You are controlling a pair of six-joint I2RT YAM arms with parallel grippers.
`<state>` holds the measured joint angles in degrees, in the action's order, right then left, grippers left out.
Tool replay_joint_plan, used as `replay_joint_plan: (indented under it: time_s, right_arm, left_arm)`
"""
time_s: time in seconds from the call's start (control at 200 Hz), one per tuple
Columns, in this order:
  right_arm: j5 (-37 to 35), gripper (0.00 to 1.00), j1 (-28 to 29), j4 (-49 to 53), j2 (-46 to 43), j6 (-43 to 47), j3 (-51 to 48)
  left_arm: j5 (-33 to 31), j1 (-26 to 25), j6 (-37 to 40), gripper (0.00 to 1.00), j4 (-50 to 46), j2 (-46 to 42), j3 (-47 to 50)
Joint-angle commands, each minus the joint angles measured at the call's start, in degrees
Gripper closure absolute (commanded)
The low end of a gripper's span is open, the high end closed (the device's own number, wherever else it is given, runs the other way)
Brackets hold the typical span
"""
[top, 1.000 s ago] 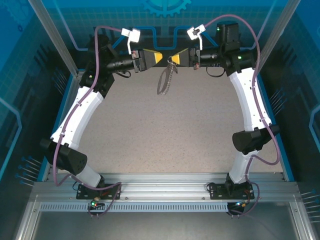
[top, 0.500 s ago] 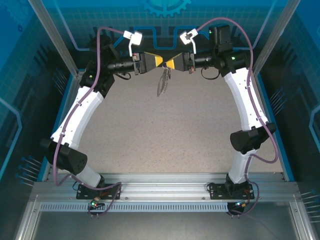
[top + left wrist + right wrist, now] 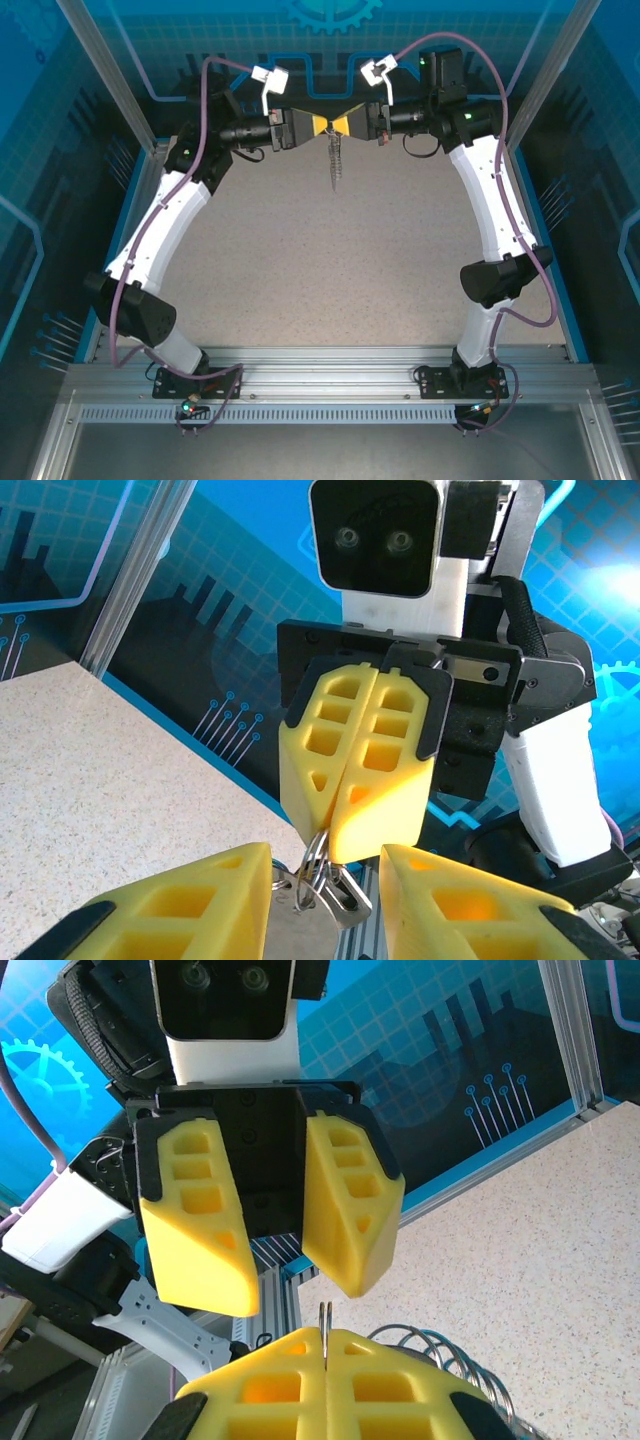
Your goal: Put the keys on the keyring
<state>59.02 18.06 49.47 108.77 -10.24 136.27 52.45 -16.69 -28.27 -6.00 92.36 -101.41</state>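
Lining up on the keyring point(image 3: 333, 165).
My right gripper point(image 3: 325, 845) pinches its metal end; my left gripper point(image 3: 300, 1295) straddles it, spread. I'd close slowly, squarely, without twisting.

Noted speckled beige tabletop point(image 3: 330, 270). Along near edge, grooved aluminium rails point(image 3: 330, 365) running full width. At far left corner, slanting aluminium post point(image 3: 108, 70). Beyond far edge, blue wall panel point(image 3: 250, 40) printed with pale grid, circuit lines and gear motif point(image 3: 332, 12).

Bright, even light, faint shadows on the speckled table point(image 3: 330, 270); glare whitens the blue wall point(image 3: 612, 580), left wrist view
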Motion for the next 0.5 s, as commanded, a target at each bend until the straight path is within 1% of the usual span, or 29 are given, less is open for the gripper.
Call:
replay_joint_plan:
  time_s: [0.0, 0.34, 0.495]
  right_arm:
    - [2.0, 1.00, 0.3, -1.3, 0.6, -1.0, 2.2]
    - [2.2, 1.00, 0.1, -1.1, 0.8, -1.0, 2.4]
    - [2.3, 1.00, 0.0, -0.9, 1.0, -0.7, 2.4]
  left_arm:
    - [1.9, -0.7, 1.1, 0.66, -0.3, 1.2, -0.1]
    - [1.8, -1.5, 0.4, 0.71, 1.1, 2.5, -1.1]
    - [1.7, -1.5, -0.3, 0.76, 2.2, 2.5, -1.1]
